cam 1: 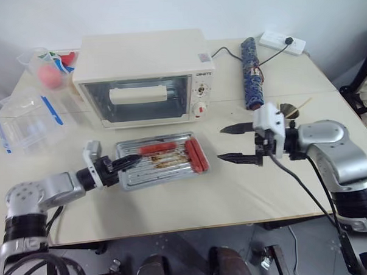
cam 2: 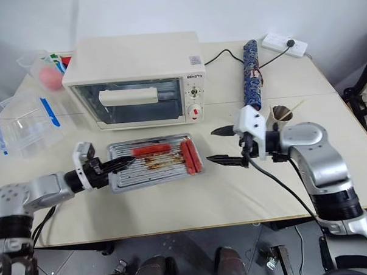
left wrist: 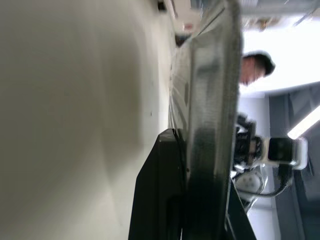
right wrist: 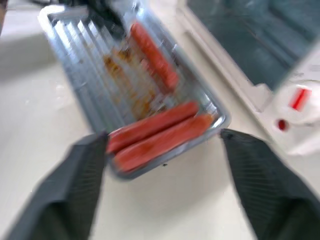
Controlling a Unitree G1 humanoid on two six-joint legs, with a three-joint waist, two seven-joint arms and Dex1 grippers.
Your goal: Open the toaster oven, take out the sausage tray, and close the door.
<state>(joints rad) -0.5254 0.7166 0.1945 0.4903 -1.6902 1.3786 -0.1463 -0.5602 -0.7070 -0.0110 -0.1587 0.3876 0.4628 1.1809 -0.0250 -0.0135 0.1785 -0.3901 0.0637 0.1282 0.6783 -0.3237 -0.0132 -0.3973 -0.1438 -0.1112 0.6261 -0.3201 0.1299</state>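
The cream-white toaster oven [cam 1: 143,60] stands at the back of the table, its glass door [cam 1: 136,109] closed and the bar handle [cam 1: 138,94] across the front. On the table just in front lies the silver sausage tray [cam 1: 154,168], holding three red sausages [cam 1: 196,155] and brown grease marks. My left gripper [cam 1: 125,161] is shut on the tray's left rim [left wrist: 215,100], one black finger [left wrist: 162,200] lying against the metal. To the right of the tray, a little apart from it, my right gripper [cam 1: 221,144] stands open with nothing between its fingers [right wrist: 75,190].
A clear plastic box [cam 1: 24,123] with blue clips sits at the left edge. Behind it is another clear container [cam 1: 46,70] with red items. Right of the oven lie a rolled dark blue bundle [cam 1: 252,73], a white power strip [cam 1: 283,43] and a cable.
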